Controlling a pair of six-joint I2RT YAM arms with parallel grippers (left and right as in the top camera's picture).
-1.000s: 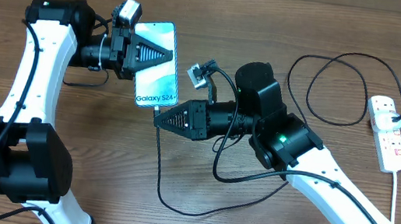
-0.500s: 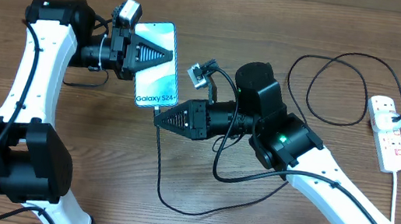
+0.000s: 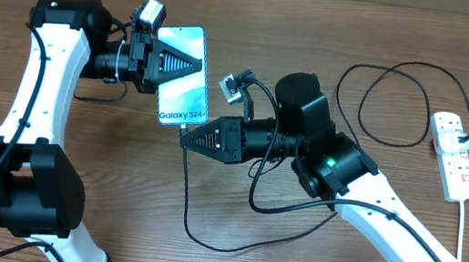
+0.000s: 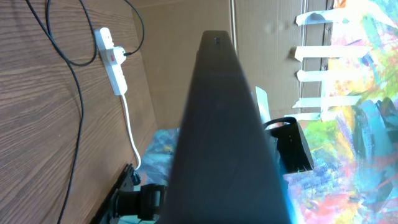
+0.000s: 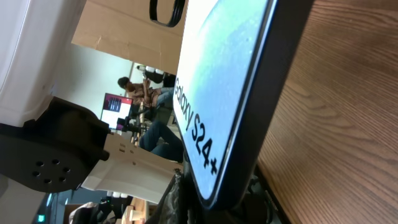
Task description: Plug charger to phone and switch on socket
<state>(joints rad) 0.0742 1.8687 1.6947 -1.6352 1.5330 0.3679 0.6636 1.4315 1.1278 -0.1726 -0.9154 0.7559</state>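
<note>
Brown wood-grain counter (image 3: pixel 259 24) under even indoor light. Beyond its far edge, in the left wrist view, a tan panel wall (image 4: pixel 186 62), strips of white tape (image 4: pixel 317 48) and a brightly painted sheet (image 4: pixel 367 143). Farther back, in the right wrist view, seated people (image 5: pixel 149 93) near a red-lit screen (image 5: pixel 115 106), all blurred.

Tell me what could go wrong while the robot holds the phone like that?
The slim phone with the light blue screen is pinched by the left hand alone; a push from the right hand at its bottom edge might tilt it or make it slip. The long thin black charger cable loops across the wooden table and could snag when that hand moves.
</note>
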